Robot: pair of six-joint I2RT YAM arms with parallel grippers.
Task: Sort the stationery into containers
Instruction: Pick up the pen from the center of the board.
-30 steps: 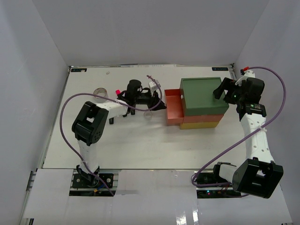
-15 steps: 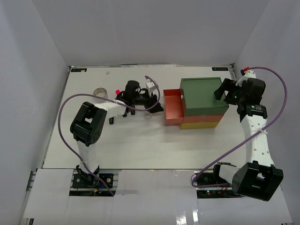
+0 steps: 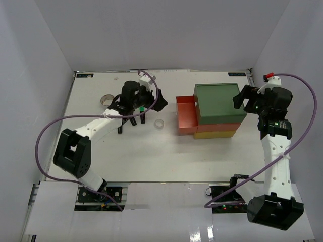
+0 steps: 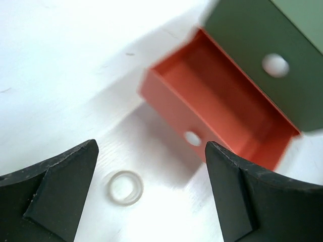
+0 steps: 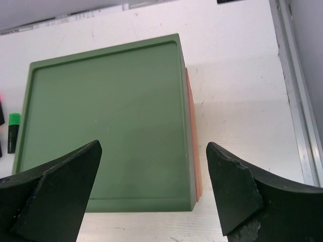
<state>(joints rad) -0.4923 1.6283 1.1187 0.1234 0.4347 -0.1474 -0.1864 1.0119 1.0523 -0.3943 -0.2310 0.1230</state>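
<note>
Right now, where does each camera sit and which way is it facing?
Top external: above and behind the bases, looking down at the table; both arms show.
Left wrist: looking down past the open left end effector at the pulled-out orange-red drawer and small clear ring.
Right wrist: looking straight down past the open right end effector onto the green top tray.
Shared: top external and left wrist both show that drawer and ring.

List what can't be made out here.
- Top view: left gripper and its arm cover most highlighters; count unreadable.
- Right wrist: left edge cuts off everything beyond the green highlighter.
- All views: green tray and yellow tray pushed in, insides hidden.
- Left wrist: blurred; orange drawer edges soft, small clear ring faint.
</note>
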